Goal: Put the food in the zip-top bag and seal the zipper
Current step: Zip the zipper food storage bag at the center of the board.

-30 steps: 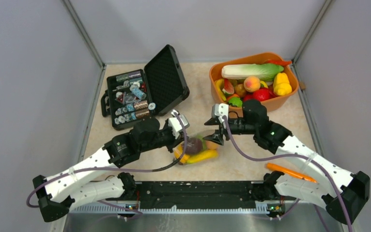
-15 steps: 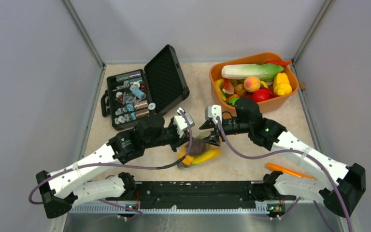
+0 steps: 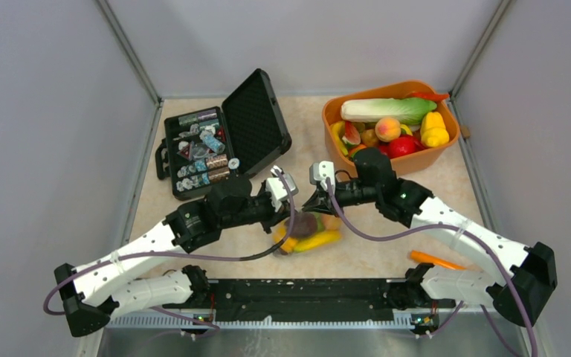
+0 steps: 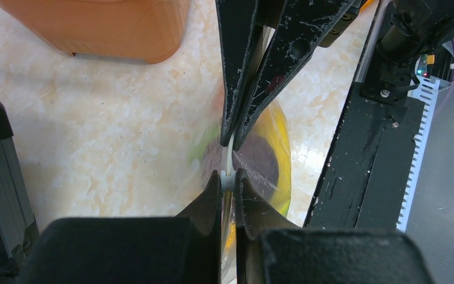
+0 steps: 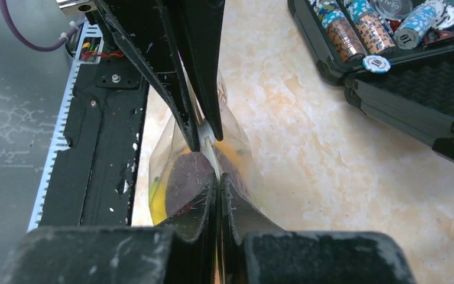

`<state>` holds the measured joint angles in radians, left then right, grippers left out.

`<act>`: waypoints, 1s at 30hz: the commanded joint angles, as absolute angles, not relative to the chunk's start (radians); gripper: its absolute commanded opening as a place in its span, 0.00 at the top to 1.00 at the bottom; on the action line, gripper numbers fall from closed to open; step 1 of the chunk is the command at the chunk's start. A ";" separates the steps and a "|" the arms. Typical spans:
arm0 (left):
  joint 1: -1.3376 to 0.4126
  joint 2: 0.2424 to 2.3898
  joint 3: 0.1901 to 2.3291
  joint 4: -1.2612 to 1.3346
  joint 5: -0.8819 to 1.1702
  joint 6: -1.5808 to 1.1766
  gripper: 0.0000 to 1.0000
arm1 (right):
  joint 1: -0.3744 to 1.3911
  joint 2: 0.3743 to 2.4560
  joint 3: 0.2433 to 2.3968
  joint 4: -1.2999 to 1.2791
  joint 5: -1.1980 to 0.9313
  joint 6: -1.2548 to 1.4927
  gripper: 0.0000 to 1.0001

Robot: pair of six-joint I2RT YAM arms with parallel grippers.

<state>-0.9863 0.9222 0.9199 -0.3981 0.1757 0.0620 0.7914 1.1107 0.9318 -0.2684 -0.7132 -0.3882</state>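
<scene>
Got the bag [image 3: 305,230] on the bench [image 3: 357,256], in front of the orange tub [image 3: 424,160] and a bit to its left, on the arms' side
Can see purple and yellow food [image 3: 302,223] through the clear plastic; much more piled in the tub itself
Pinching the zipper [image 4: 229,160] with the left pincer [image 4: 229,177], fingers pressed together on the white strip
Same with the right pincer [image 4: 232,139]: clamped on that strip, tip to tip with the left one, nearly touching
Zipper edge up, food sagging below it
Open black case [image 3: 256,123] left of the tub, lid raised, chips and small bits inside
Orange carrot-like piece [image 3: 446,264] on the bench well in front of the tub, by the right arm's base
</scene>
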 commanded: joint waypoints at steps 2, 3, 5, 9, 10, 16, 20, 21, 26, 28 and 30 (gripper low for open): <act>-0.985 0.867 0.896 -0.367 0.128 0.058 1.00 | 0.804 1.080 0.943 -0.210 -0.705 -0.394 1.00; -0.985 0.861 0.891 -0.374 0.112 0.060 1.00 | 0.805 1.075 0.940 -0.210 -0.693 -0.393 1.00; -0.984 0.843 0.884 -0.398 0.073 0.069 1.00 | 0.804 1.067 0.930 -0.212 -0.659 -0.394 1.00; -0.984 0.803 0.877 -0.449 0.012 0.074 1.00 | 0.804 1.050 0.911 -0.208 -0.613 -0.389 1.00; -0.985 0.800 0.882 -0.466 -0.026 0.070 1.00 | 0.804 1.048 0.908 -0.206 -0.607 -0.388 1.00; -0.983 0.775 0.882 -0.540 -0.099 0.076 1.00 | 0.804 1.051 0.903 -0.204 -0.569 -0.387 1.00; -0.983 0.767 0.894 -0.592 -0.126 0.081 1.00 | 0.805 1.036 0.889 -0.190 -0.541 -0.382 1.00; -0.982 0.764 0.902 -0.607 -0.129 0.080 1.00 | 0.804 1.032 0.887 -0.188 -0.533 -0.381 1.00; -0.982 0.717 0.893 -0.630 -0.177 0.083 0.98 | 0.804 1.021 0.880 -0.191 -0.517 -0.383 1.00; -0.979 0.693 0.889 -0.644 -0.187 0.084 0.98 | 0.804 1.021 0.883 -0.197 -0.518 -0.384 1.00; -0.978 0.677 0.886 -0.660 -0.186 0.084 0.98 | 0.804 1.019 0.884 -0.200 -0.518 -0.385 1.00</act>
